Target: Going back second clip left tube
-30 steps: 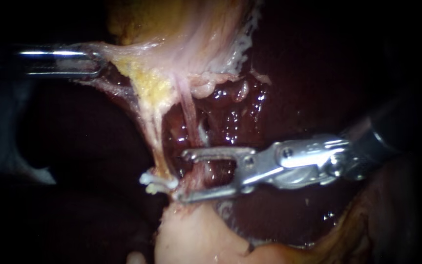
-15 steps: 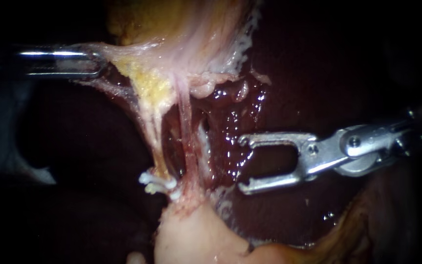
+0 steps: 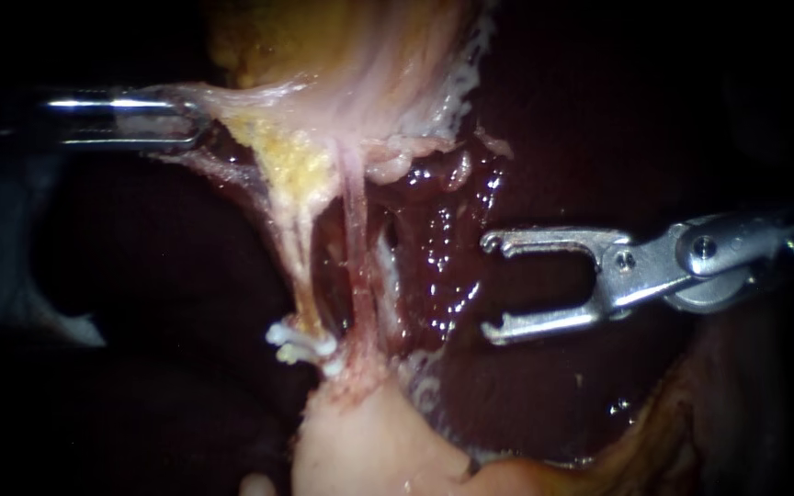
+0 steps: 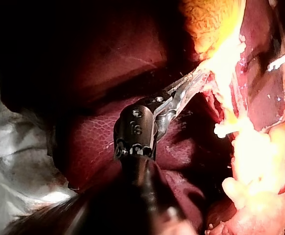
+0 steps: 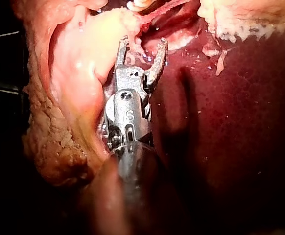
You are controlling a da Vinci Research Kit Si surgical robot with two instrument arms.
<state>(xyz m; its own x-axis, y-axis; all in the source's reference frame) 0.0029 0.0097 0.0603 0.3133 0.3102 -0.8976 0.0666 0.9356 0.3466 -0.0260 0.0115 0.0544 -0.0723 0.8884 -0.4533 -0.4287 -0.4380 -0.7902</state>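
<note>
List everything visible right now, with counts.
glossy dark red liver: 1, dark red, background.
stretched pale yellow-pink tissue sheet: 1, upper centre.
left yellowish tube: 1, hanging from sheet.
right pink tube: 1, thin, beside it.
white clip: at least 1, left tube's lower end.
pale pink tissue lump: 1, below tubes.
white cloth: 1, beside liver.
left instrument: silver, jaws shut on sheet's edge.
right instrument: silver, jaws open, empty, clear of tubes.

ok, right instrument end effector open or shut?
Open: the right instrument's end effector shows a wide gap between the jaws, with nothing held.
</note>
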